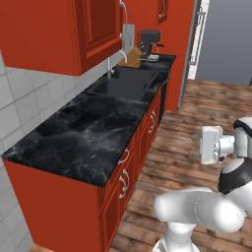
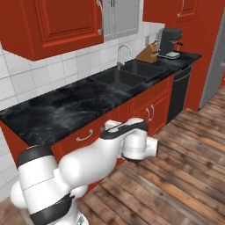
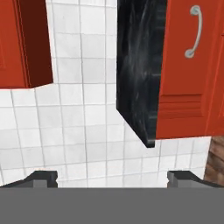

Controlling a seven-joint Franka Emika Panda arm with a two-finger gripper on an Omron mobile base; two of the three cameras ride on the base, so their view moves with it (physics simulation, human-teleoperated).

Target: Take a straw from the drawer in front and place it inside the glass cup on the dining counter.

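A red drawer point(image 1: 125, 156) sits shut under the black marble worktop point(image 1: 88, 128), and its curved silver handle point(image 3: 194, 31) appears at the top right of the rolled hand view. The same drawer front point(image 2: 84, 136) is partly behind my arm in the right base view. My gripper point(image 3: 112, 178) is open with nothing between its fingers. It hangs over the wooden floor, apart from the cabinets, facing the worktop's end and the tiled wall. The white hand point(image 1: 210, 144) is at mid-right of the left base view. The straw is hidden. The glass cup and the dining counter are out of view.
A dark sink point(image 1: 125, 82) with a tap is set in the worktop farther along. A knife block point(image 1: 131, 59) and a coffee machine point(image 1: 149, 43) stand at the far end. Red wall cabinets point(image 1: 59, 29) hang overhead. Wooden floor point(image 1: 197, 108) stretches to the right.
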